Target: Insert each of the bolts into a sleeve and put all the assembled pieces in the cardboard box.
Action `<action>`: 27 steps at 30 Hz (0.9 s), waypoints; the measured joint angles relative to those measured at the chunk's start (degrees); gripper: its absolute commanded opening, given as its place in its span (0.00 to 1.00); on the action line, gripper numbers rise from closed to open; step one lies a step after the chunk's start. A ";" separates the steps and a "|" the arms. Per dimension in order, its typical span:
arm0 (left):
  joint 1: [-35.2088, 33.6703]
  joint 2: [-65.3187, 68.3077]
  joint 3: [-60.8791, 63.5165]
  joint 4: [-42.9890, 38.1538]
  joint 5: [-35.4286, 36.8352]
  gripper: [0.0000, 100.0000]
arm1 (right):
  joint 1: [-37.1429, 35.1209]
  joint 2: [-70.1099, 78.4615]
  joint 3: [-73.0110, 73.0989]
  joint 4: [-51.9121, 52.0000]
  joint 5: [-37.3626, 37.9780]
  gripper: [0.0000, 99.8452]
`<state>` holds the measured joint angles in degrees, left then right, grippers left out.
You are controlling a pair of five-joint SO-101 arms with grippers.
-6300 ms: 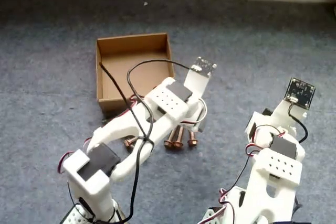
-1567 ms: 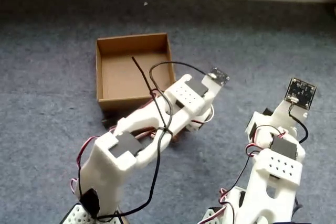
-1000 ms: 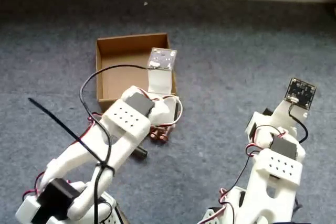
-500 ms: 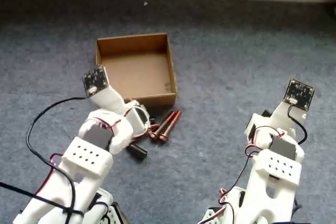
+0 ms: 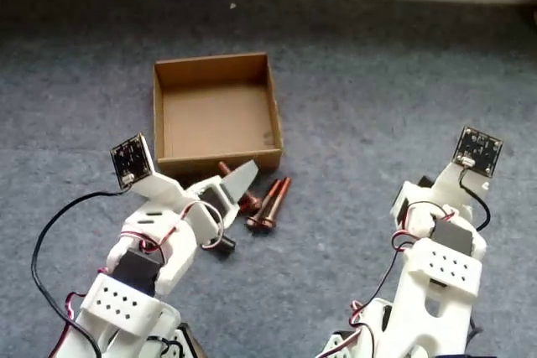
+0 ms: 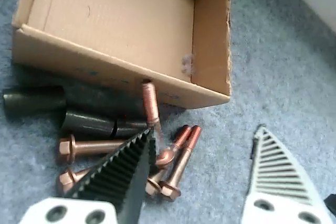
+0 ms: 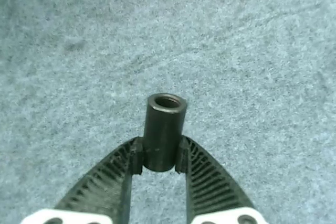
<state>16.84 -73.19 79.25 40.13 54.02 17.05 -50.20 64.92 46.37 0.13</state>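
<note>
The right gripper (image 7: 160, 157) is clamped on the lower part of a dark sleeve (image 7: 164, 121). It holds the sleeve with its open bore facing up, above the grey surface (image 7: 79, 40). This looks like a presenting grip that leaves the mouth free for a bolt to enter.

The left gripper (image 6: 205, 132) hangs with its jaws spread wide over the loose bolts (image 6: 181, 161), probably lined up to pick one. The bolts lie in a loose cluster on the surface just in front of the cardboard box (image 6: 121, 74), some touching, one shank pointing at the box wall. They are copper-coloured, with flanged hex heads and threaded ends.

At least three spare sleeves (image 6: 89, 123), dark and tubular, lie on their sides close to the box's front wall, beside the bolts. Beyond them the box stands open-topped, its brown floor bare, so I judge nothing has been delivered yet.
</note>
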 measured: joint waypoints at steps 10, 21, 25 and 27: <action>-8.53 -1.49 -3.96 2.29 -27.52 0.06 | 0.00 0.00 0.00 0.00 0.00 0.01; -4.13 1.67 -9.58 9.41 -65.32 0.06 | 0.00 0.00 0.00 0.00 0.00 0.01; -0.18 11.25 -19.16 18.20 -69.19 0.06 | 0.00 0.00 0.00 0.00 0.00 0.01; 2.02 18.11 -24.70 21.89 -71.82 0.06 | 0.00 0.00 0.00 0.00 0.00 0.01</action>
<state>18.86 -55.08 54.55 62.02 -17.80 17.05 -50.20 64.92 46.37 0.13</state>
